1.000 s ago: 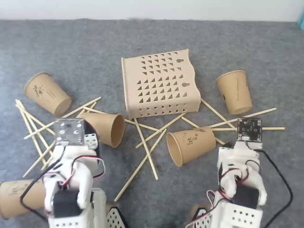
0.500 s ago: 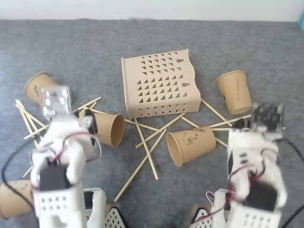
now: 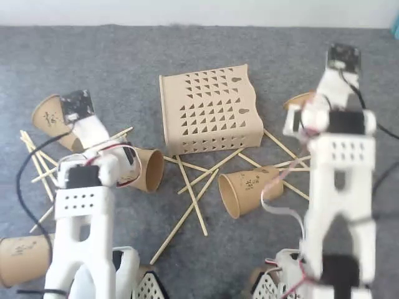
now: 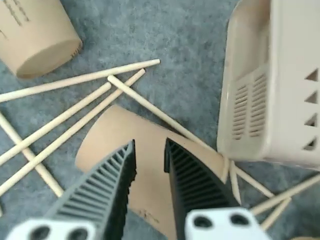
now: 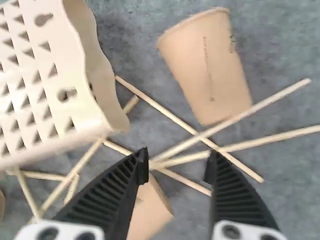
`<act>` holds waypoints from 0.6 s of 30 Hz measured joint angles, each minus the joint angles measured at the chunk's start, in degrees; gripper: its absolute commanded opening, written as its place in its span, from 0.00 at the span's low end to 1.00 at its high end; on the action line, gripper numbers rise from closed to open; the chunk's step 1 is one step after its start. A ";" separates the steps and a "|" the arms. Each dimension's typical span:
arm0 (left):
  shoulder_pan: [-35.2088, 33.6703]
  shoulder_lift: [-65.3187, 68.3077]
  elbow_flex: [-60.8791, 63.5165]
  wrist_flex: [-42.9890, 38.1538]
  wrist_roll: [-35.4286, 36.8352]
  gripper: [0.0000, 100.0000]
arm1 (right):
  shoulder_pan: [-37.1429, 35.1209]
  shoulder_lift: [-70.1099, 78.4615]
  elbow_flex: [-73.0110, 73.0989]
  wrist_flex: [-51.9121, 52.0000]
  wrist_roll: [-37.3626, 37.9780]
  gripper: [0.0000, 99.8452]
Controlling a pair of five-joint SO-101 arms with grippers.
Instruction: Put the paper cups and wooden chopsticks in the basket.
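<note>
— The left pincer (image 4: 149, 145), how does it stand?
— Fingers a little apart, holding nothing. A paper cup (image 4: 150, 125) lies on its side just below the tips. Its long axis is slanted across them, and the mouth seems to point toward the basket (image 4: 295, 75).
— And the right pincer (image 5: 177, 155)?
— Partly open, empty. The second cup (image 5: 210, 70) lies beyond it, past the crossed chopsticks (image 5: 172, 117). I judge the left one is nearer to its cup.

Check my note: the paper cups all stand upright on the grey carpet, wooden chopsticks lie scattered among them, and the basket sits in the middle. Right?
Not upright: the paper cups lie on their sides, mouths facing sideways, as the high view shows. The rest holds: chopsticks lie scattered among them on the grey carpet, and the basket sits in the middle.
</note>
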 measured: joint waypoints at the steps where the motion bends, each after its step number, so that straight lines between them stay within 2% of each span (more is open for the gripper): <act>1: -0.62 0.00 1.58 -2.46 0.00 0.09 | -0.70 2.99 -2.55 0.09 -0.88 0.21; 5: -3.69 -0.26 6.15 -10.55 0.18 0.09 | -4.40 13.71 -10.81 0.00 -3.34 0.21; 9: -4.31 -2.64 7.91 -11.96 0.18 0.09 | -7.30 22.33 -16.44 -1.41 -4.04 0.22; 12: -4.31 -4.66 8.97 -12.22 0.18 0.09 | -9.05 27.25 -18.64 -2.99 -4.04 0.28; 18: -4.31 -8.09 12.31 -14.77 0.18 0.09 | -15.65 29.71 -19.87 -3.60 -3.34 0.31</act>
